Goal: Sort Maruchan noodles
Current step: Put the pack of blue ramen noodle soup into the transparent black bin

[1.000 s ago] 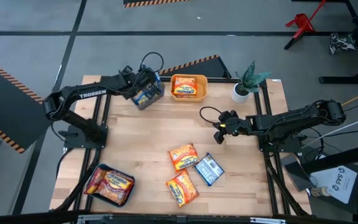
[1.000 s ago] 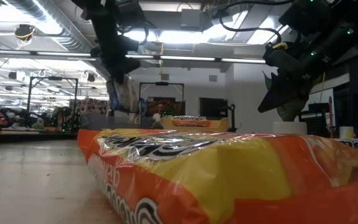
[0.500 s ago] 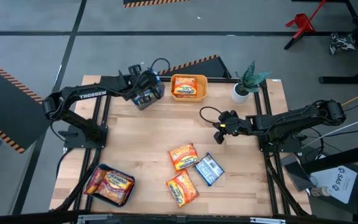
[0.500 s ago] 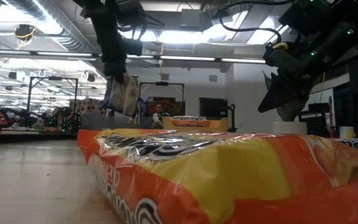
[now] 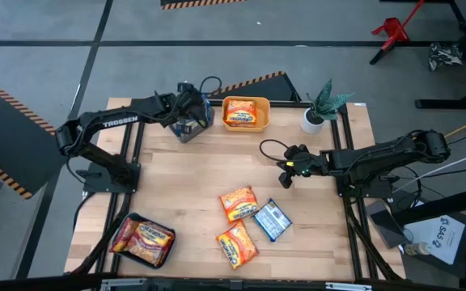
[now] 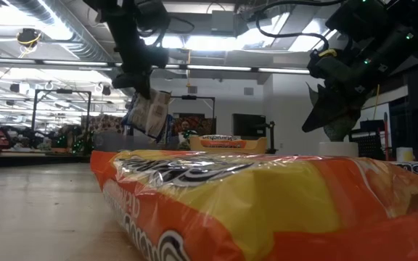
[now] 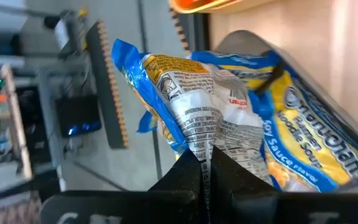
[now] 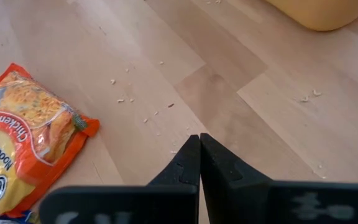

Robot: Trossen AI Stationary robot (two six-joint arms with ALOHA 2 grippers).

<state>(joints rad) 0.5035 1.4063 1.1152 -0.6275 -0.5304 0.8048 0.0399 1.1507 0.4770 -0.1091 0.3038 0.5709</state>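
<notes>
While the left fingers pinch shut on the crinkly edge of a blue packet, the packet hangs from them over the grey bin at the far left of the bench. Another blue packet already lies in that bin, just under the one being held. In the low view the held packet dangles tilted in the air, not yet resting on anything.

Right next to the grey bin is the yellow bin, with orange packets inside. A dark bin at the near left corner holds more orange and red packets.

Over on the other side, the right fingers are closed on nothing. They wait above bare wood near the middle right of the bench. A small plant pot stands at the far corner beyond them.

Three packets are left loose near the front middle: two orange ones and one blue one, all close together.

I think the step now is dropping the blue packet in with its match. Next, the left fingers need to open over the bin so it falls inside. Then the loose ones need picking up by colour.
</notes>
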